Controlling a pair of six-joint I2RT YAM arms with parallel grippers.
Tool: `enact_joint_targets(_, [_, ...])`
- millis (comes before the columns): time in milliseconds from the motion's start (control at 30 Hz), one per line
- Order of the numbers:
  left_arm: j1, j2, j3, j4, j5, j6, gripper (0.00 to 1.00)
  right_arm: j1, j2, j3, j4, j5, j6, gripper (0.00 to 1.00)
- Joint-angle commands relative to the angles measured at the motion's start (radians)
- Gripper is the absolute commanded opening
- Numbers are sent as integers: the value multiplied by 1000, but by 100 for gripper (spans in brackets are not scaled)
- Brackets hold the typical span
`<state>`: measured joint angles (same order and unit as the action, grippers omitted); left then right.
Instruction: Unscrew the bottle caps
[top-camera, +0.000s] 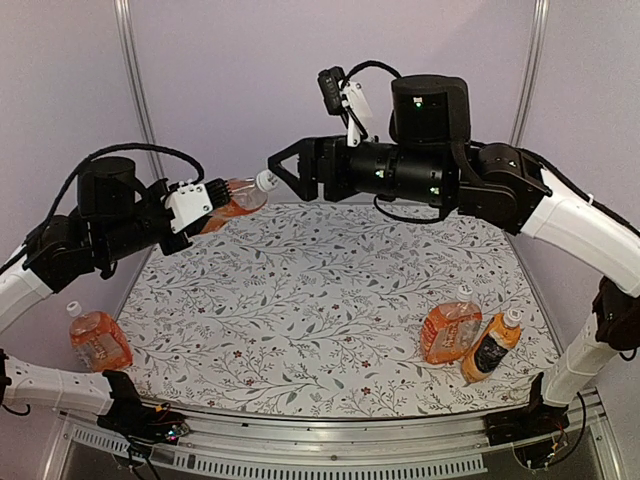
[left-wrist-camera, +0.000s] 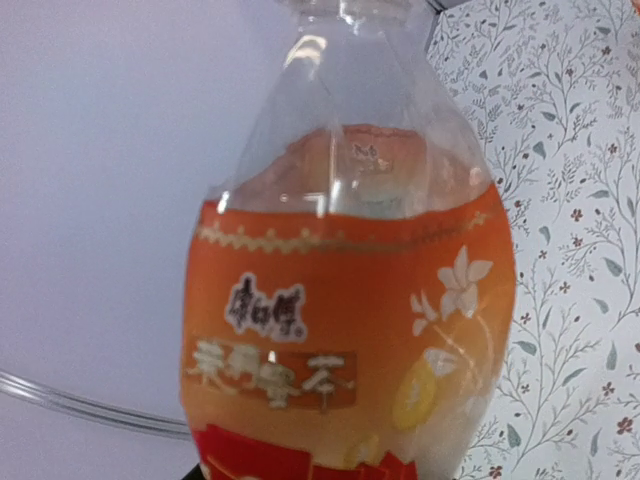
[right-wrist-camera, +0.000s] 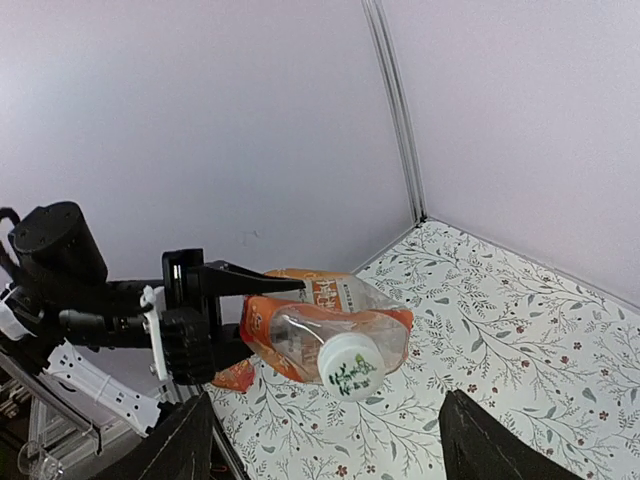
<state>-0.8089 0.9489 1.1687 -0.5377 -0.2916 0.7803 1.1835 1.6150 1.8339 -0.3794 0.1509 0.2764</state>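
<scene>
- Filling your left wrist view is the held bottle (left-wrist-camera: 350, 330): clear plastic, no liquid inside, an orange label with Chinese lettering. Its neck runs off the top edge, so the cap is out of sight there.
- Your left claw (right-wrist-camera: 255, 320) is clamped around this bottle's body and holds it in the air, almost level, above the far left part of the bench (top-camera: 320, 290).
- The bottle's white cap (right-wrist-camera: 352, 366) is on and points straight toward your right arm.
- Your right claw (right-wrist-camera: 330, 445) is spread wide. Its two fingers sit either side of the cap's line in the right wrist view, just short of the cap and not touching it.
- Three other bottles lie on the bench, all capped: one at the near left edge (top-camera: 98, 340), one at the near right (top-camera: 450, 333), and a dark-labelled bottle (top-camera: 490, 350) just beside that one.
- Step in hand, as I judge it: lining up the grasp on the first cap. No cap appears to be off yet.
- Your next move likely calls for easing the right claw forward until both fingers flank the cap, closing squarely on it, then turning the wrist while the left claw holds the body firm.
</scene>
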Motion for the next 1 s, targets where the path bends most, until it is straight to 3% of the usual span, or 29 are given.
enact_joint_targets(0, [-85,-27,-76,199,-249,288,14,-13,62,86,-142,32,118,76])
enact_joint_targets(133, [-109,-26,-91,212,-257,303,14,-46,98,118,-169,-35,168,66])
enact_joint_targets(300, [-114,-25,-101,220,-262,316,15,-51,139,160,-181,-112,191,64])
enact_joint_targets(467, [-119,-29,-109,222,-256,327,15,-61,164,180,-180,-125,196,50])
enact_joint_targets(967, [-122,-35,-122,223,-253,322,15,-75,197,202,-149,-178,192,41])
